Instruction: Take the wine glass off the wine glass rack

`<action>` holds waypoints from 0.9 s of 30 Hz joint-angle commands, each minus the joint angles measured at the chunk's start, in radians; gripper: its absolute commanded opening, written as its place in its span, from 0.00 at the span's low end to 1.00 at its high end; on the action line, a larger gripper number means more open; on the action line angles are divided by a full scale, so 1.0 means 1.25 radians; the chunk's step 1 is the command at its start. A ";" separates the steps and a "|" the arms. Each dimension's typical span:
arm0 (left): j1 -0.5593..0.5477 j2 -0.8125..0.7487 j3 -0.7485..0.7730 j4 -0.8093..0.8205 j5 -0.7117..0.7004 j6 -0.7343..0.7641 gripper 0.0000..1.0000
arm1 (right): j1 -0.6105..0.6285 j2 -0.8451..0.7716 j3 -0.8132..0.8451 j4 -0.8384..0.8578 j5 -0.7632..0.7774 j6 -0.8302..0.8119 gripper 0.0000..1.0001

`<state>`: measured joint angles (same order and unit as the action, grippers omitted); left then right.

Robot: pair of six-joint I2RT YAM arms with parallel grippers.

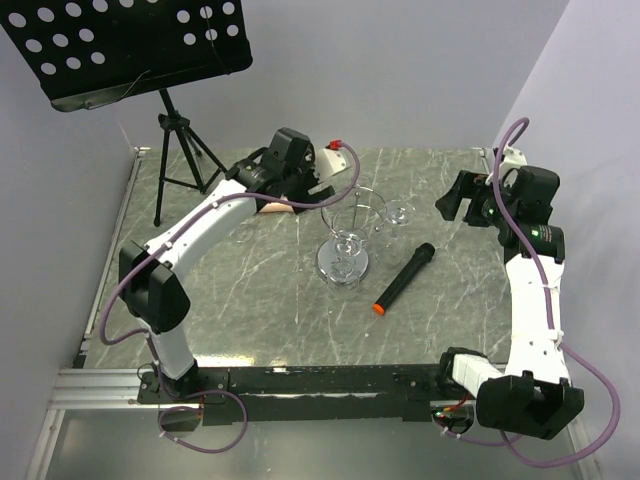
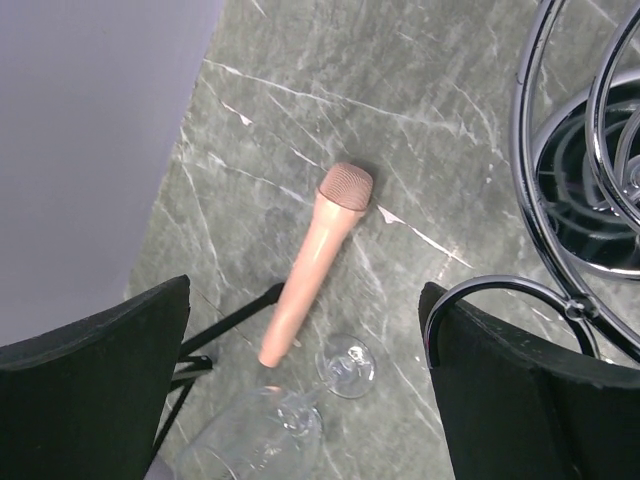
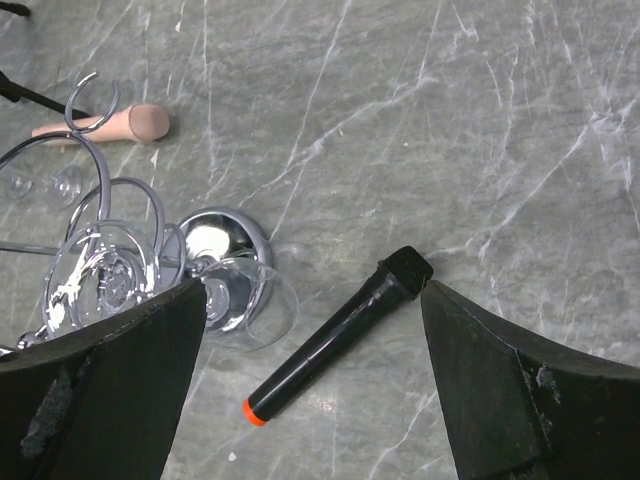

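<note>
1. The wine glass [image 1: 398, 213] hung upside down on the right side of the wine glass rack [image 1: 343, 265]. Its round foot was caught among the curved wire arms and its bowl hung below.
2. It was clear and colourless, and the right wrist view showed whitish smears on the foot.
3. The rack was chrome wire on a shiny disc base, and it stood upright at the middle of the desk [image 1: 250, 300].
4. The left fingers [image 2: 100, 370] were spread wide and empty, just beside the rack's top ring.
5. The right fingers [image 3: 500, 390] were also spread and empty. They hovered to the rack's right, above a black microphone [image 1: 405, 278].
6. A second glass [image 2: 347, 365] stood upright beside a pink microphone [image 2: 315, 260].
</note>
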<state>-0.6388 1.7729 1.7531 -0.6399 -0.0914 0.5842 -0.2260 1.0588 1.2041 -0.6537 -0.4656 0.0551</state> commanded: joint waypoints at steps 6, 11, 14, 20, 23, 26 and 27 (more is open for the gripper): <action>0.058 -0.039 0.030 0.125 0.106 0.096 1.00 | -0.014 0.033 0.020 0.039 -0.028 0.020 0.93; 0.074 -0.110 -0.058 0.123 0.277 0.178 1.00 | -0.017 0.051 0.029 0.044 -0.040 0.036 0.93; 0.083 -0.094 -0.058 0.120 0.285 0.132 1.00 | -0.018 0.062 0.039 0.046 -0.048 0.044 0.93; 0.145 -0.082 -0.045 0.176 0.396 -0.048 1.00 | -0.019 0.073 0.054 0.032 -0.056 0.045 0.93; 0.151 -0.098 -0.062 0.192 0.381 -0.050 1.00 | -0.018 0.070 0.053 0.027 -0.057 0.044 0.93; 0.169 -0.108 -0.081 0.199 0.322 -0.068 1.00 | -0.019 0.065 0.049 0.026 -0.058 0.047 0.93; 0.177 -0.115 -0.086 0.201 0.311 -0.078 1.00 | -0.020 0.065 0.047 0.027 -0.058 0.048 0.93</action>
<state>-0.4568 1.6966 1.6554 -0.5014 0.3500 0.5488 -0.2424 1.1561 1.2263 -0.6395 -0.5217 0.0971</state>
